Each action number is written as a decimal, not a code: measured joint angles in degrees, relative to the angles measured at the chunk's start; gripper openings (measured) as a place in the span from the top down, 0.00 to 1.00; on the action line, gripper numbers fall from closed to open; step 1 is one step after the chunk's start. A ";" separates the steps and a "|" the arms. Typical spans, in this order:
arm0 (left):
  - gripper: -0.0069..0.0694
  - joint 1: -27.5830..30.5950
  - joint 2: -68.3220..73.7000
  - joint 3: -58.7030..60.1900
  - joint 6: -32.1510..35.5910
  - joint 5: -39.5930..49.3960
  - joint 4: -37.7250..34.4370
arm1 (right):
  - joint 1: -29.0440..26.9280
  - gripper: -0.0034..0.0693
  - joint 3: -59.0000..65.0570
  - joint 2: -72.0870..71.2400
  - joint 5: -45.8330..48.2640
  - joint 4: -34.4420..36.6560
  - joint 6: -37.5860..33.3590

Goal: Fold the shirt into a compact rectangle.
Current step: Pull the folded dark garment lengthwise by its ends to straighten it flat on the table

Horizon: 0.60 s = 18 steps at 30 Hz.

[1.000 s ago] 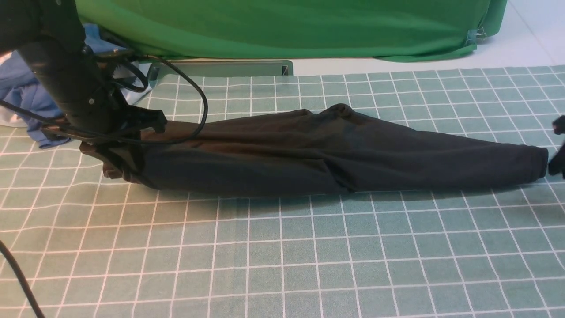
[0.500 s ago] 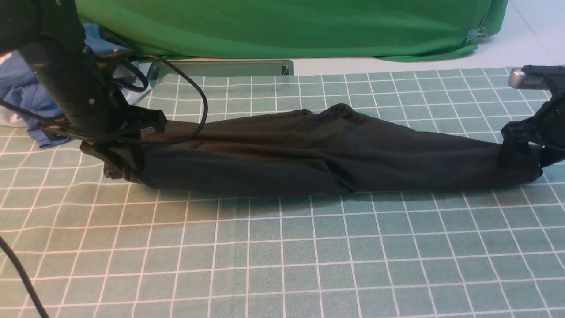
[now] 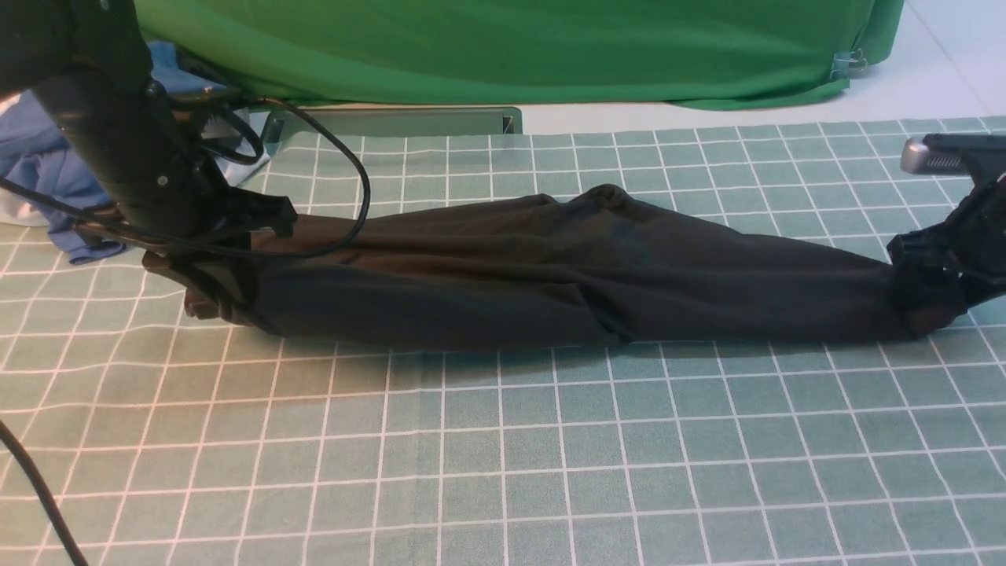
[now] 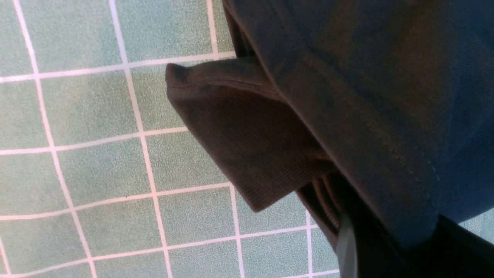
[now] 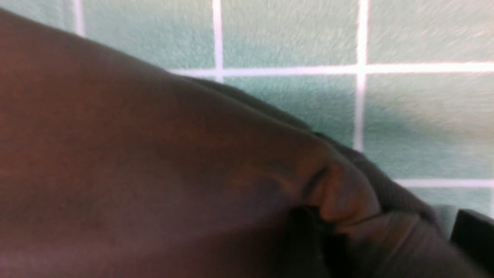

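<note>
**On the gridded surface (image 3: 503,456), a shirt (image 3: 550,275) only half folded**

The black shirt lies across the teal checks as a long, lumpy band of soft knit, tapering rightward, with a stitched hem and a ribbed edge. The lengthwise folds look done. Folding it end to end into a compact rectangle remains. The left end effector (image 3: 216,287) is clamped on its left end. The right end effector (image 3: 927,287) straddles the right end; it has not closed yet.

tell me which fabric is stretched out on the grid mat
The black shirt; the green cloth sits behind the mat, the blue garment bunched far left.
</note>
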 joint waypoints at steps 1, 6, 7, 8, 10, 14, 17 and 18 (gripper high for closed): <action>0.82 0.00 0.00 0.00 0.06 0.00 0.00 | 0.00 0.33 -0.05 0.08 0.01 0.09 0.00; 0.82 0.00 0.00 0.00 1.00 0.06 -0.05 | 0.02 0.75 -0.49 0.55 0.73 1.96 -1.78; 0.82 0.00 0.00 0.00 1.30 0.12 -0.05 | 0.02 0.80 -0.61 0.59 1.05 2.01 -1.92; 0.82 0.00 0.00 0.00 2.04 0.18 -0.05 | -0.03 0.81 -0.90 0.61 1.64 2.08 -1.92; 0.82 0.00 0.00 0.00 2.33 0.23 -0.24 | -0.24 0.81 -1.22 0.66 2.88 2.08 -1.98; 0.82 0.06 -0.83 1.59 2.33 0.19 -2.51 | -2.14 0.81 -1.16 0.05 8.00 2.08 -2.03; 0.82 0.20 -3.34 6.46 2.57 0.04 -4.22 | -5.20 0.81 -0.04 -2.85 13.81 1.72 -1.96; 0.82 0.14 -3.82 8.20 2.99 0.04 -4.21 | -5.75 0.81 0.25 -3.53 14.53 1.63 -1.96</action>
